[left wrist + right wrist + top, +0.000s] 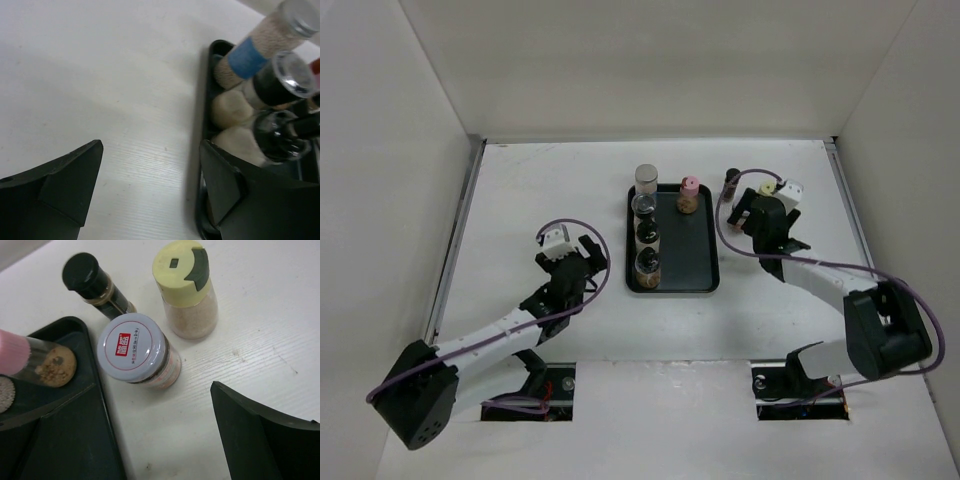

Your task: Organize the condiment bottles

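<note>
Over on the left, the left gripper (590,262) sits low over the white table (540,190), just beside the left rim of the black tray (695,250). Its two fingers (70,175) are spread apart. Only bare table lies between them, and it holds nothing. One finger is right at the tray's rim.

Next comes the tray, in the middle of the table. Four condiment bottles stand in a row along its left side. The one at the far end is the grey-cap bottle (646,177). It is tall, has a blue label and is full of small pale grains. The three bottles (647,235) in front of it have dark tops. The pink-cap bottle (689,193) stands alone near the tray's far rim, apart from the row.

Then, on the table to the right of the tray, three more stand close together. They are the black-cap bottle (80,271), the white-lid jar (131,347) with a red mark on top, and the yellow-cap jar (182,275). The white-lid jar is just beside the tray's right rim.

Last, the right gripper (748,200) hangs over these three. Its fingers (260,440) are spread very wide and hold nothing. The white-lid jar stands just in front of them.
</note>
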